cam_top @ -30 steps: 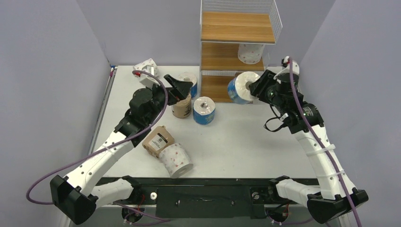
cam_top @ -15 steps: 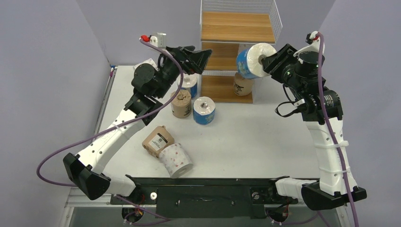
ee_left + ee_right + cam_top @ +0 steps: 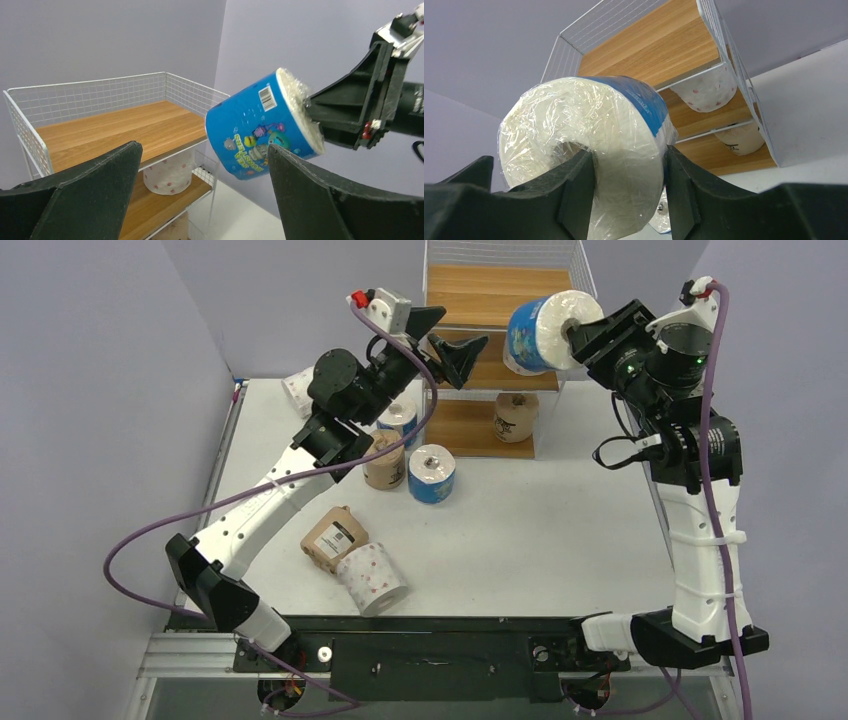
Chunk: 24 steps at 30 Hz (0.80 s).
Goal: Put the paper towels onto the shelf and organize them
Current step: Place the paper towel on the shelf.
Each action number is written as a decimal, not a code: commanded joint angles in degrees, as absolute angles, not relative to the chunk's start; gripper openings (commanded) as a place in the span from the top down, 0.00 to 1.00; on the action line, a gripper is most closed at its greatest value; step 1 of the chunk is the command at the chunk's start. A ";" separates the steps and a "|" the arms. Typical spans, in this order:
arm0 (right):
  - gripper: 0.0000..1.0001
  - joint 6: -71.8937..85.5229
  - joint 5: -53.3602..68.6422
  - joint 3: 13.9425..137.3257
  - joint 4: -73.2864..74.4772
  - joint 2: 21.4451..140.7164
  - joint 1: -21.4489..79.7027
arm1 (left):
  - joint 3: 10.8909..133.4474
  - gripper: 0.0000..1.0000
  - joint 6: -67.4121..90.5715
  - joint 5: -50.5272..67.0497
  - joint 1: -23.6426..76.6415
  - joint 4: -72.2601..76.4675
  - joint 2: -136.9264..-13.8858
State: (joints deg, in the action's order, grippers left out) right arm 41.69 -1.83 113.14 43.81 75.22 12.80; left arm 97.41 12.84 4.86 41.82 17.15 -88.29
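Six paper towel rolls (image 3: 432,473) are counted on the desk (image 3: 540,530), two on the shelf (image 3: 500,295). One blue roll (image 3: 530,335) is grasped by the right hand (image 3: 576,329); the left hand (image 3: 462,326) is released.

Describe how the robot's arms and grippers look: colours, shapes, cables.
Both the left arm and the right arm have white links and black joints. A purple cable runs along each, tied on with white bands. The left gripper and right gripper are black, with two wedge-shaped fingers. A white block with a red tip sits on each wrist.
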 commanded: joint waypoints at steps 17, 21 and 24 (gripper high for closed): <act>0.70 45.65 1.73 119.20 37.31 79.09 10.58 | 100.69 0.04 -12.78 1.02 49.20 24.35 -98.50; 0.69 46.37 1.80 119.24 36.95 79.66 10.07 | 99.31 0.04 -15.85 2.11 49.79 27.54 -99.26; 0.69 47.32 2.17 119.14 36.41 80.14 10.01 | 99.36 0.04 -17.84 2.19 49.96 30.13 -100.29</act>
